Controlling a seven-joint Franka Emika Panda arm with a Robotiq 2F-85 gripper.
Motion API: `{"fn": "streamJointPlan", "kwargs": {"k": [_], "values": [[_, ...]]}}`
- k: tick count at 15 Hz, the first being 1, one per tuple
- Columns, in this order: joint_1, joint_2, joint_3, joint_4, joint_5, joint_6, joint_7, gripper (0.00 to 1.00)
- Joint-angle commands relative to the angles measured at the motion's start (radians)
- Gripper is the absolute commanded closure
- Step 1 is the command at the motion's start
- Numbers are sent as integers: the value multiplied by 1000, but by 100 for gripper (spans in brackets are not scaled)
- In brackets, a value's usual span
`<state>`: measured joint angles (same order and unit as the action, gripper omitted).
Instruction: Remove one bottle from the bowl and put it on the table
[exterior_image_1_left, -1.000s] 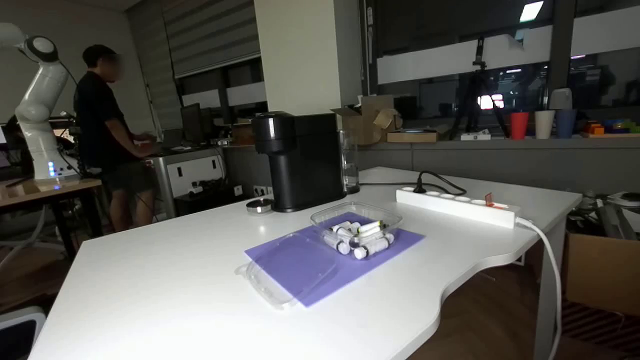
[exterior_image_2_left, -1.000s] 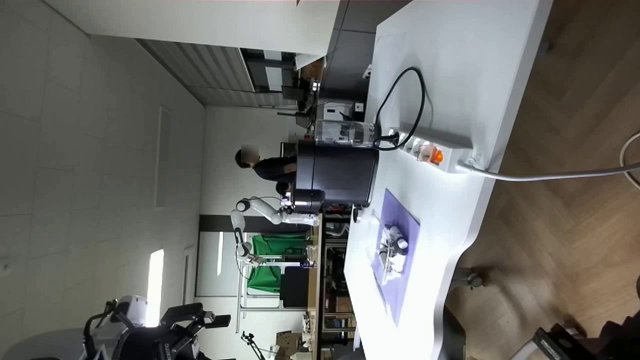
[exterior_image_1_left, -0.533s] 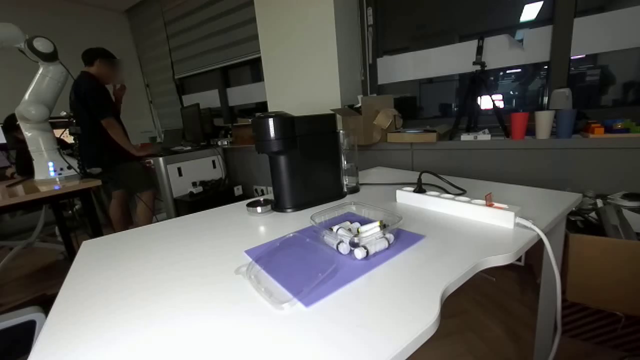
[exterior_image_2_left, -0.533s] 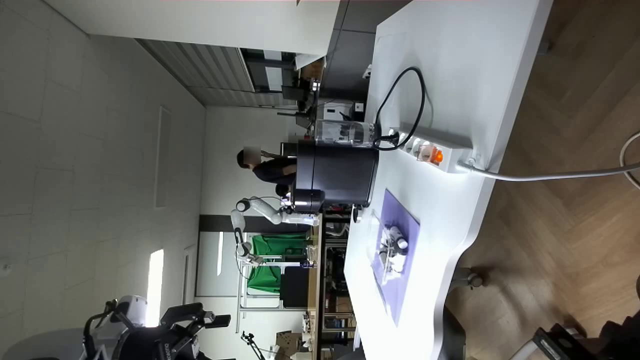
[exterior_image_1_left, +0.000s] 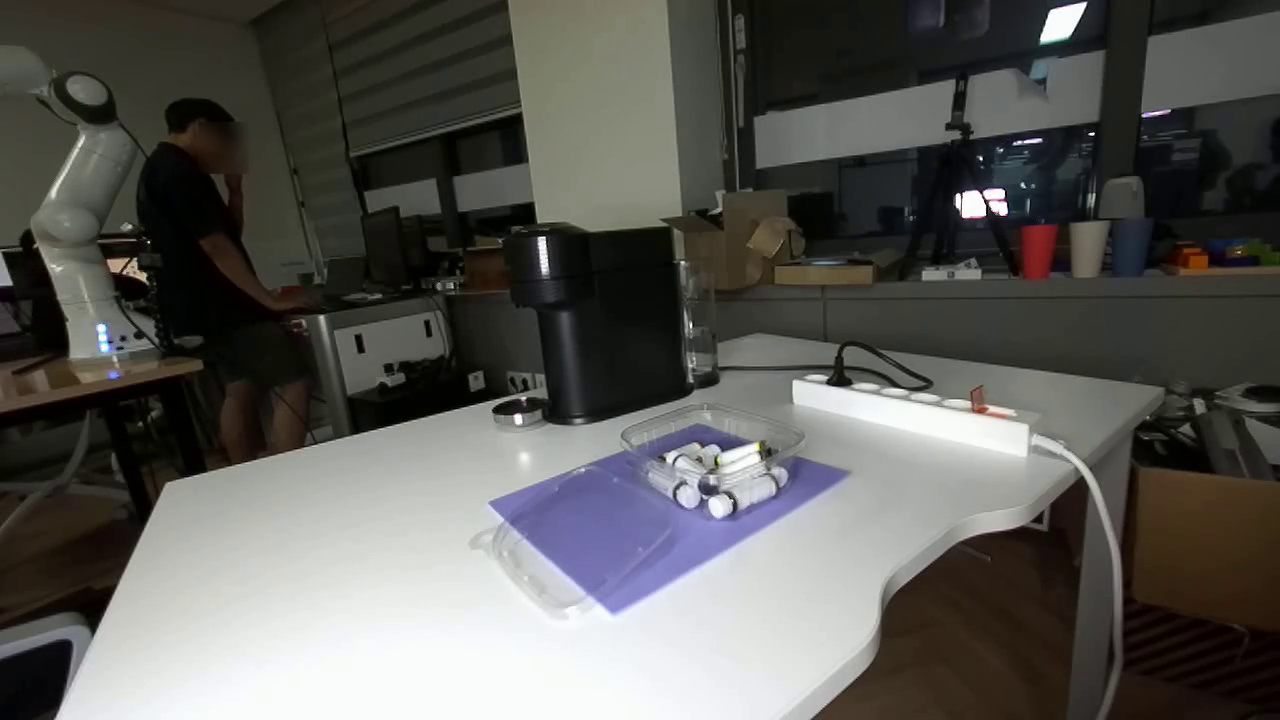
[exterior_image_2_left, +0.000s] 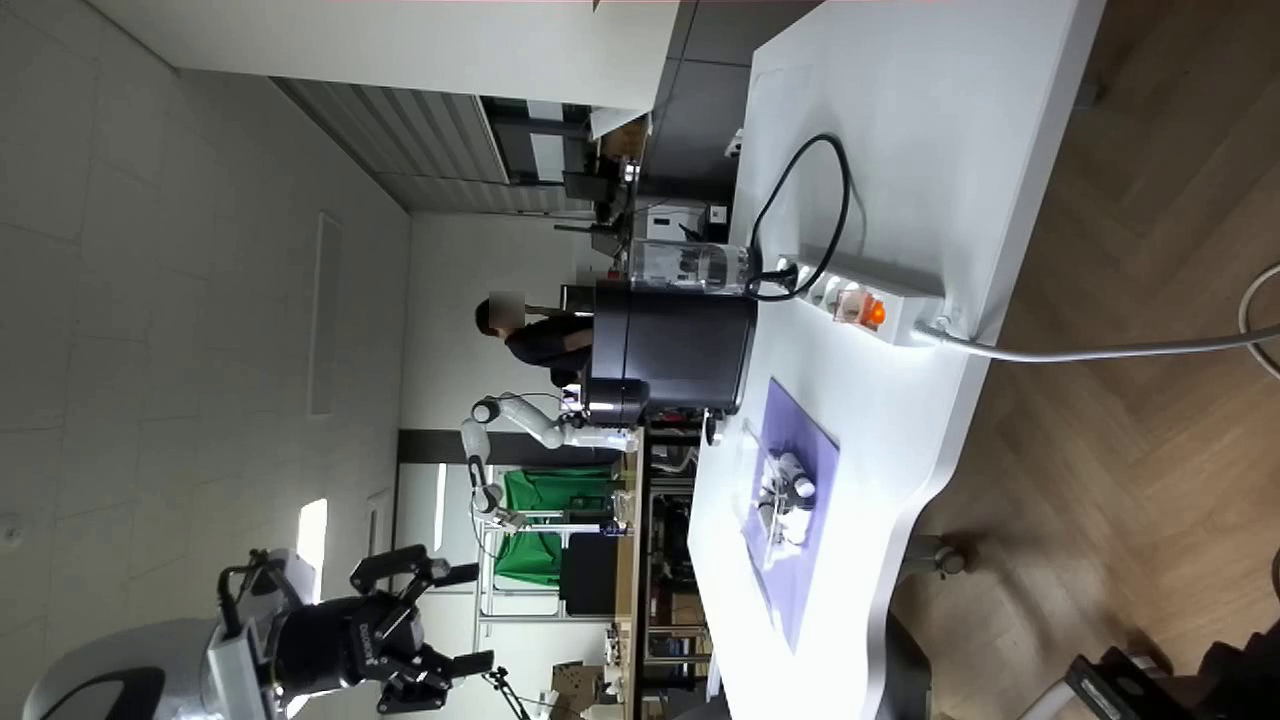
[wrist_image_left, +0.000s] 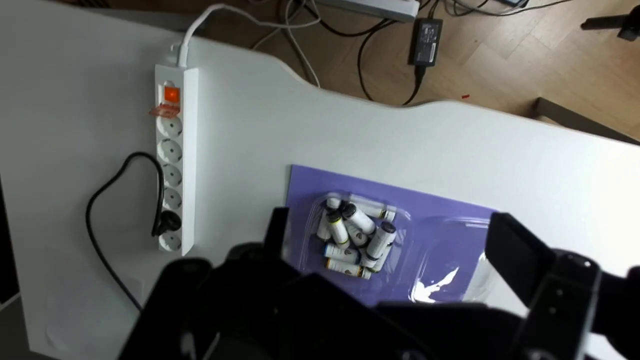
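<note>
The bowl is a clear plastic container on a purple mat, standing on the glossy white table. Several small white bottles with dark or white caps lie jumbled in it; one dark-capped bottle lies on top at the right of the pile in the wrist view, where the bowl's rim also shows. My gripper is open and empty, high above the table in the sideways exterior view. In the wrist view its fingers stand wide apart, with bowl and lid showing between and beyond them. Nothing touches the fingers.
A clear lid lies partly on the purple mat, beside the bowl. A tall black coffee machine, a small round tin and a white power strip with cables stand around it. The table's front edge curves inward.
My gripper has moved up and slightly right in the sideways exterior view, so both fingers now show fully. The bowl, bottles and lid have not moved. The person in the background raised a hand.
</note>
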<state>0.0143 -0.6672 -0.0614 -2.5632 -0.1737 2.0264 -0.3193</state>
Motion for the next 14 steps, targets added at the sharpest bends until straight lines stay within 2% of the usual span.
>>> {"fn": "streamJointPlan", "kwargs": {"k": [1,7,10,14], "values": [[9,166,-46,88,-26,116,-72,0],[4,491,-89,266,39,358,-155,0],[-9,665,-77,382,125,404,-118,0],[-33,851,-30,486,268,394,-64,0]]}}
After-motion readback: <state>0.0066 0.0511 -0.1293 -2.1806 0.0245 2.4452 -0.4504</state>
